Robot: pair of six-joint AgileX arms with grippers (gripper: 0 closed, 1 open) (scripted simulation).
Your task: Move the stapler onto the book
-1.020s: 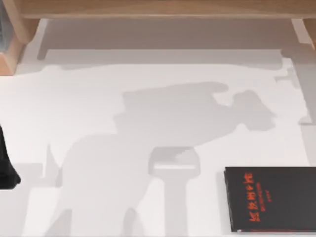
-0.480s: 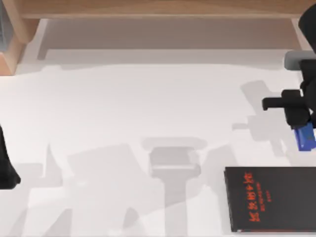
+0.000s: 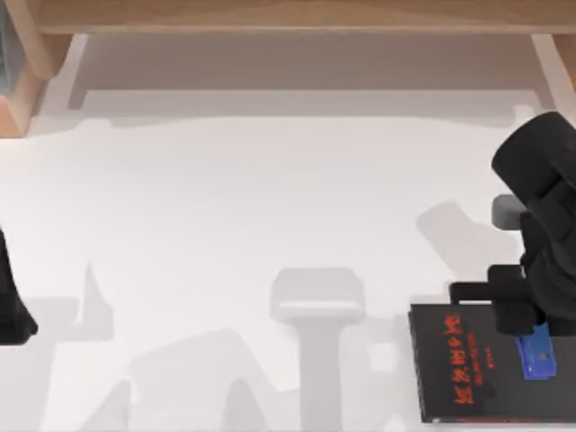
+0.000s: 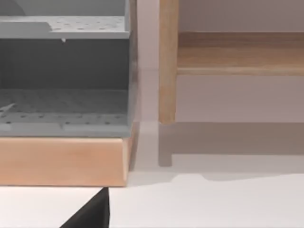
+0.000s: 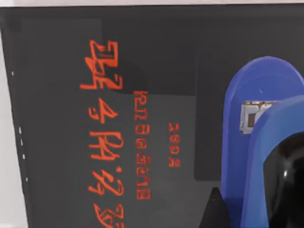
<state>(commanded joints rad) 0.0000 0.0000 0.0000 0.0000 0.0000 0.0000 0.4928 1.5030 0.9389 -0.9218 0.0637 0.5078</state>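
Landmark: book [image 3: 490, 364], black cover with red characters, lying flat at the near right of the table [image 3: 270, 180].

Right gripper [image 3: 531, 328] is over the book's far half, toward its right side. Its jaws pinch the stapler [image 3: 536, 353], which pokes out below the black fingers and sits over the cover, right of the red characters. In the right wrist view the stapler [image 5: 259, 142] is close above the book [image 5: 95, 71]; I cannot tell whether it touches the cover or hangs just clear of it.

Left arm is parked far left of the book, at the table edge; whether its jaws are open cannot be told. The left wrist view faces a grey shelf unit [image 4: 64, 76] on a wooden base, well apart from the book.

Judged step: placing, nearly done; release remains.

Risks:
- Letting go while the stapler is above the cover: it may bounce or tip onto its side, possibly sliding off.
- The stapler sits toward the book's right side, which runs out of the top view, so margin there is unknown.
- Pressing down too far could shove the book along the table.
- A finger snagging on withdrawal could drag the stapler off.
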